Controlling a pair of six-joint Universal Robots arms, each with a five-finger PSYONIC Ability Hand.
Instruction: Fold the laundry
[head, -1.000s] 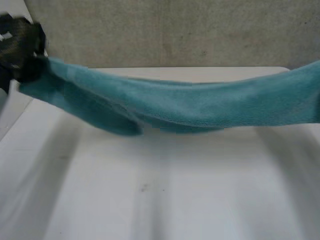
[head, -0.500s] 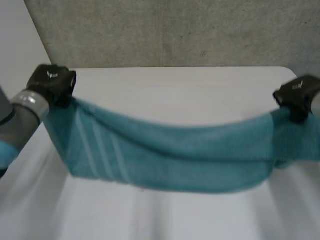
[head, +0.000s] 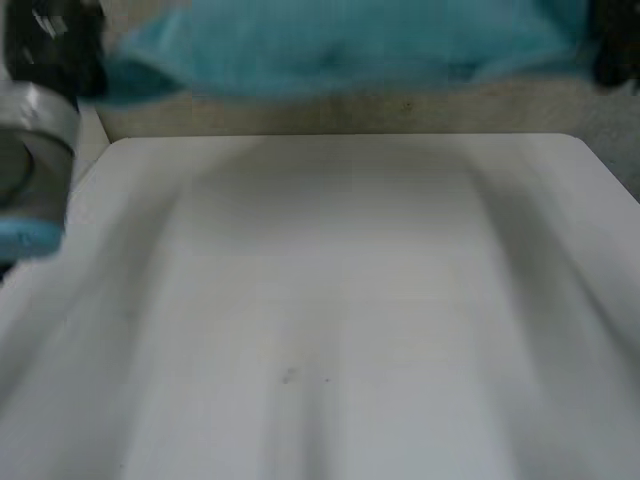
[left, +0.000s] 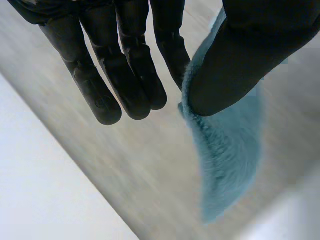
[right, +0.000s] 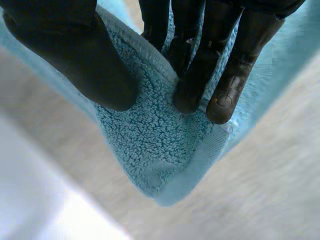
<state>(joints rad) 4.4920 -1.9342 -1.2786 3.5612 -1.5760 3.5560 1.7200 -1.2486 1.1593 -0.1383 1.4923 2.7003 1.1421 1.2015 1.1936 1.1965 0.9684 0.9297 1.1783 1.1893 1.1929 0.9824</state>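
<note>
**Reporter:** How far along is the folding?

**Photographer:** By the look of it, not begun. The teal towel (head: 340, 45) hangs in the air, stretched between the two hands high above the white table (head: 340, 320) and touching nothing on it. I can make out no crease and no doubled layer. Laying it flat and every fold appear to be left.

**Reporter:** And the hands?

**Photographer:** Both are raised and well apart, one at each end of the towel. The left hand (head: 50, 45) pinches an edge between its thumb (left: 240, 65) and the nearest of its straight fingers (left: 130, 75). The other fingers hang free beside the cloth. The right hand (right: 200, 60) has a corner, with the thumb on one face and the fingertips pressed on the other. The hemmed tip of that corner pokes out just beyond them.
</note>
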